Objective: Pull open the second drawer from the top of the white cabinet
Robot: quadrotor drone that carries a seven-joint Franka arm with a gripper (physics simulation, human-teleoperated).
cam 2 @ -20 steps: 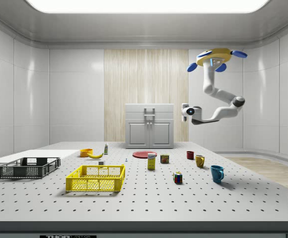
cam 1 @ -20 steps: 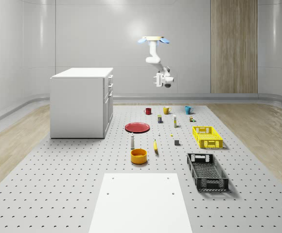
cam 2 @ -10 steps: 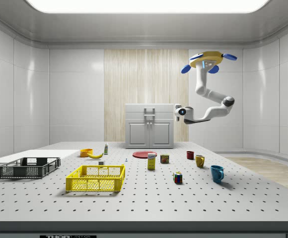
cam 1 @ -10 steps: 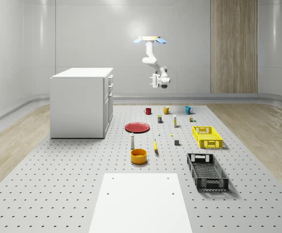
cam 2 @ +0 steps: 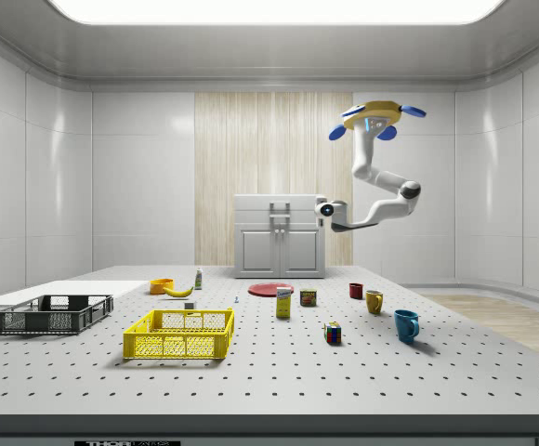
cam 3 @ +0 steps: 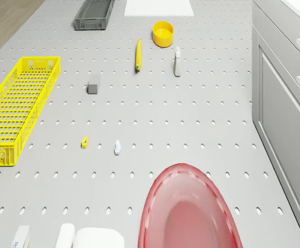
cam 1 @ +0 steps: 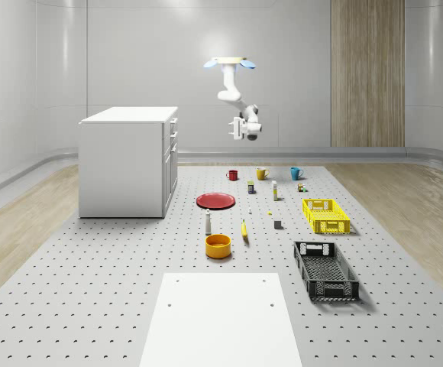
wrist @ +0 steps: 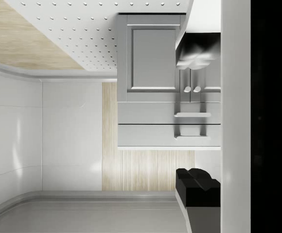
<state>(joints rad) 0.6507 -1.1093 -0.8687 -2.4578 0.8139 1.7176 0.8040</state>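
**Item: drone.** Hovering above the bench, over the stretch at the mugs. You have seen it close on the white cabinet over the last second, drifting toward 9 o'clock in the whole-scene view.

**Item: gripper.** In the air at the cabinet's 3 o'clock, at about drawer height, pointed at the cabinet front and still apart from it. The gap is smaller than a second ago. In the side view, the gripper now overlaps the cabinet's 3 o'clock edge; earlier it stood clear of it.

**Item: fingers.** In the wrist view they stand spread wide, with nothing between them.

**Item: second drawer.** Closed, flush with the front, directly under the top drawer and above the two doors. Its bar handle lies almost on the line between the fingers.

**Note for you.** This is the approach, not yet finished. The heading looks sound. Contact and the pull are still to come, so nothing of the opening itself is done.
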